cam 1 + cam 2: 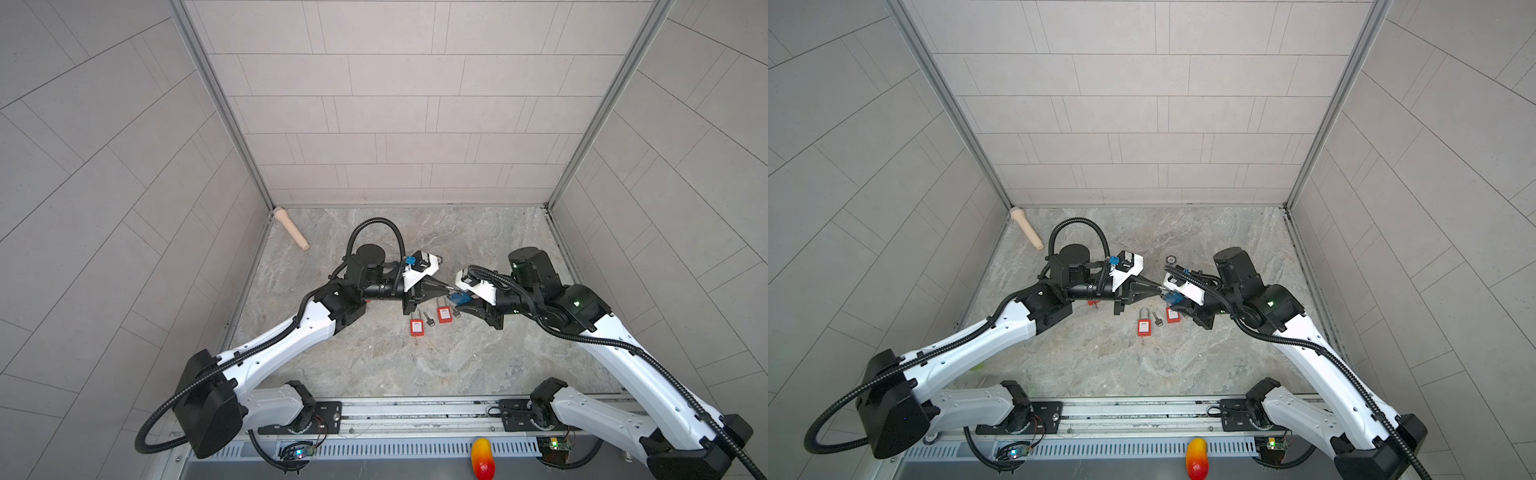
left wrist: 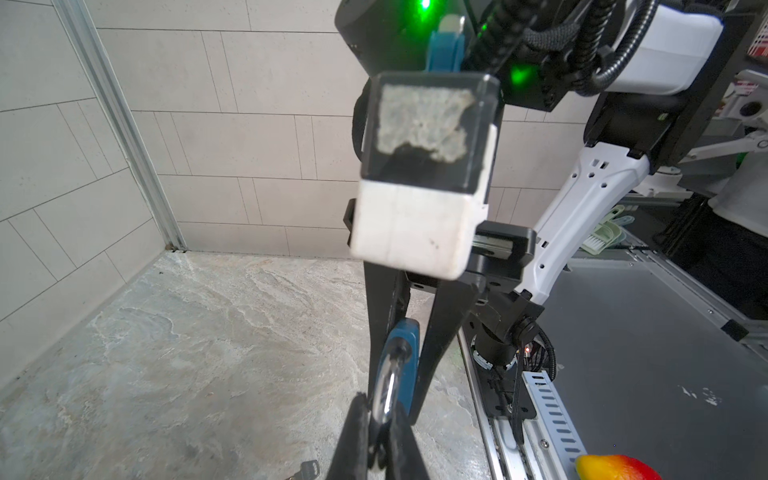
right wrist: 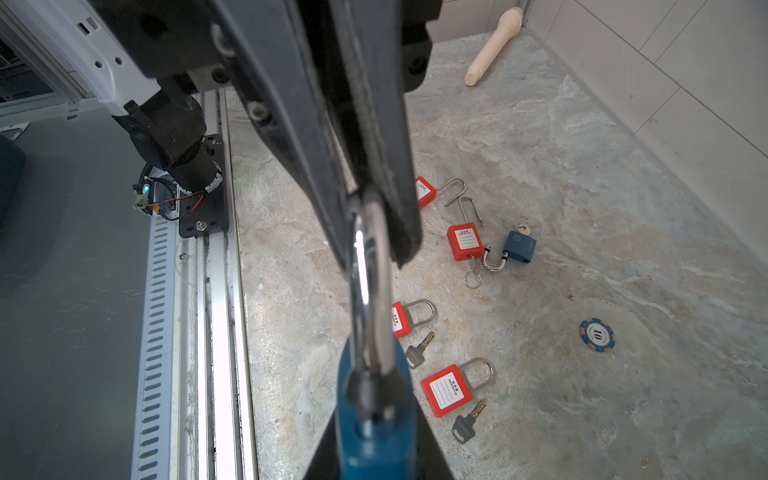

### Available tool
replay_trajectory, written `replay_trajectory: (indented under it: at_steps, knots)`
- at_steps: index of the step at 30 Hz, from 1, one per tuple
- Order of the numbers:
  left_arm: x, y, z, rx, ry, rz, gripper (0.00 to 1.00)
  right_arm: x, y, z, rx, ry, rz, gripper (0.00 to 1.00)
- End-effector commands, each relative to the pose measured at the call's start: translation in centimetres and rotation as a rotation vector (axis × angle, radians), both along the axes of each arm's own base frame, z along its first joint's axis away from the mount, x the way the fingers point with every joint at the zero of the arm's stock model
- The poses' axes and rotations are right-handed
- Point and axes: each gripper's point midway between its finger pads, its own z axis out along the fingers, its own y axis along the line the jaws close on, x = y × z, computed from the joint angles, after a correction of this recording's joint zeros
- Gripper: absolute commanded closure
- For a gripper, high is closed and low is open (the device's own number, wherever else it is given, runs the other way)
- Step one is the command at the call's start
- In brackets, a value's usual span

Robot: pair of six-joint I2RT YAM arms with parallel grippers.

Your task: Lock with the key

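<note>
A blue padlock (image 1: 459, 298) hangs in the air between my two grippers, above the table's middle. My right gripper (image 3: 376, 440) is shut on its blue body (image 3: 374, 449). My left gripper (image 2: 380, 411) is shut on its steel shackle (image 2: 388, 386), and in the right wrist view its black fingers (image 3: 390, 174) pinch the top of the shackle (image 3: 370, 291). Two loose keys (image 3: 417, 353) (image 3: 465, 424) lie on the table below. I cannot tell whether a key sits in the held padlock.
Several red padlocks (image 3: 446, 392) (image 3: 401, 318) (image 3: 465, 241) and a second blue padlock (image 3: 519, 247) lie on the marble table (image 3: 582, 187). A poker chip (image 3: 597, 334) lies further out, a beige peg (image 1: 291, 228) in the back left corner, a mango toy (image 1: 482, 457) on the front rail.
</note>
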Motion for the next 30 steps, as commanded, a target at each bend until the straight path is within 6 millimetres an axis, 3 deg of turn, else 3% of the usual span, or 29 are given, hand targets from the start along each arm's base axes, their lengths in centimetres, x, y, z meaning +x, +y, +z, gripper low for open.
replay_trajectory:
  at_steps: [1,7,10,16,24,30]
  knots:
    - [0.6,0.2,-1.0,-0.004,0.137,0.03,1.0,0.8,-0.4,4.8,0.098,-0.204,-0.043,0.71]
    - [2.3,0.2,2.4,-0.135,0.139,0.071,1.0,0.7,-2.3,3.7,0.137,-0.212,-0.181,0.38]
    - [2.6,0.2,4.1,-0.199,0.138,0.07,1.0,0.8,-2.9,3.4,0.199,-0.204,-0.232,0.31]
    - [2.3,0.1,6.4,-0.258,0.132,0.041,1.0,1.9,-3.0,2.2,0.295,-0.175,-0.282,0.3]
    - [1.1,0.3,8.3,-0.306,0.141,-0.027,1.0,2.9,-2.6,3.3,0.382,-0.122,-0.227,0.35]
    - [0.9,0.3,9.4,-0.356,0.153,-0.053,1.0,2.8,-1.6,5.8,0.493,-0.122,-0.173,0.43]
